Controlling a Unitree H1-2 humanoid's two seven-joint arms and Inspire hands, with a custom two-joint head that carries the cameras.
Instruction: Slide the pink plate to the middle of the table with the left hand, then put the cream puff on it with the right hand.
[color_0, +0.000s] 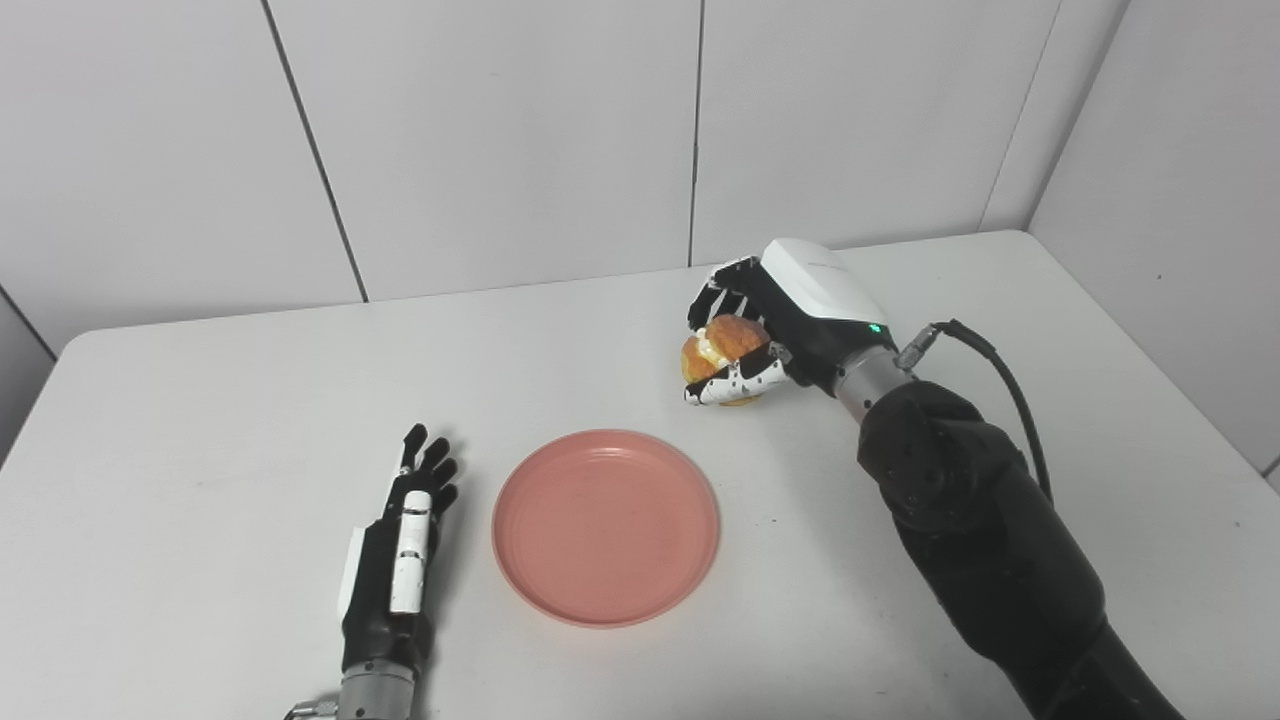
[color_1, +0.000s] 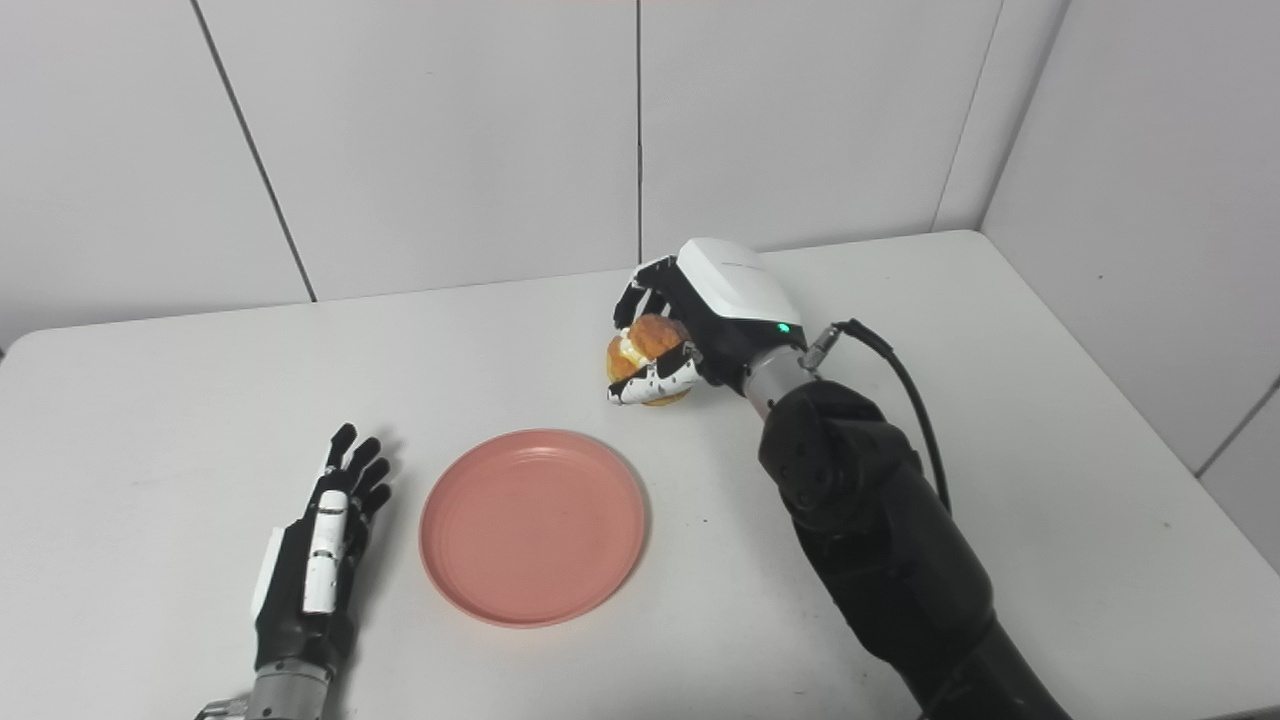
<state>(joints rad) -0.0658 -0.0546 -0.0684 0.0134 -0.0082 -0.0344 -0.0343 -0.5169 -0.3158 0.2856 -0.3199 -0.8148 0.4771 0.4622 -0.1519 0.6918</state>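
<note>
One pink plate (color_0: 605, 527), one cream puff (color_0: 723, 355), two hands on a white desk (color_0: 200, 420). Right hand (color_0: 775, 325): fingers and thumb curled around the cream puff, clamping it from above and from the near side; puff sits just beyond the plate's far right edge, apart from it; whether its underside touches the desk or clears it is hard to tell. Left hand (color_0: 400, 545): turned on its side, fingers straight and slightly apart, holding nothing, just beside the plate's left rim, not touching. Plate: round, shallow, smooth matt surface with a raised rim, empty, near the desk's middle. Puff: golden-brown, lumpy crust, pale filling showing at the split.
</note>
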